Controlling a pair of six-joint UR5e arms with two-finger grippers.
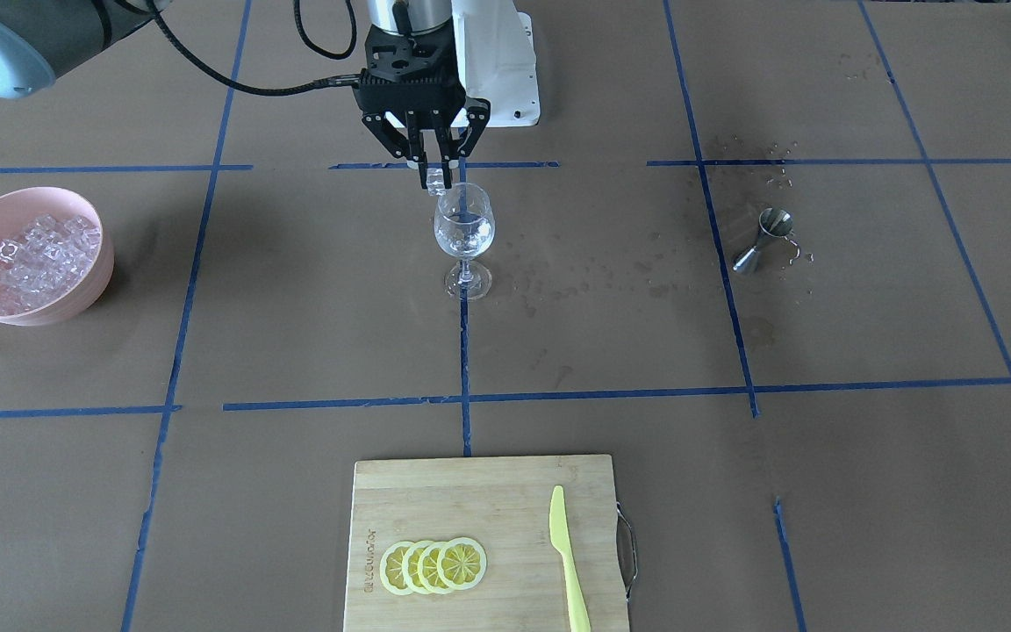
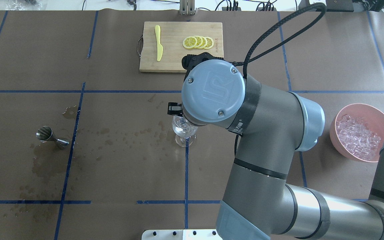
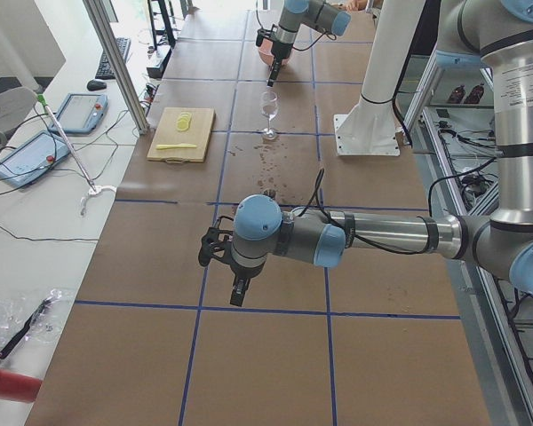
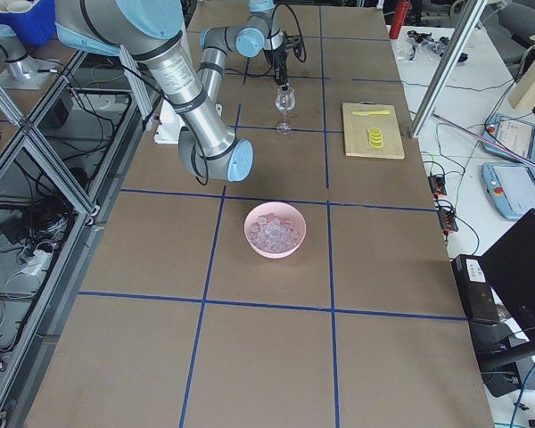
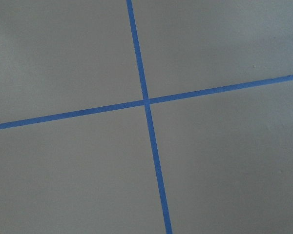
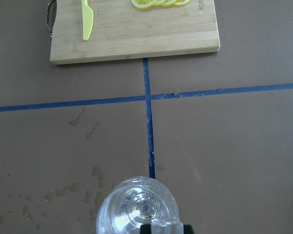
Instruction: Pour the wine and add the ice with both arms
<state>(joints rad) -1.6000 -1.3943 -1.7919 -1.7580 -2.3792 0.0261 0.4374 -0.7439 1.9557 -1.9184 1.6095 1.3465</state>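
Observation:
A clear stemmed wine glass stands at the table's middle on a tape line, with clear contents in its bowl; I cannot tell wine from ice there. My right gripper hangs just above the glass's rim, shut on one clear ice cube. In the right wrist view the glass lies right below the cube. The heap of ice fills a pink bowl. My left gripper hovers low over bare paper far from the glass; I cannot tell whether it is open or shut.
A steel jigger stands upright among dark wet spots. A wooden cutting board holds lemon slices and a yellow knife. The white pedestal stands behind the glass.

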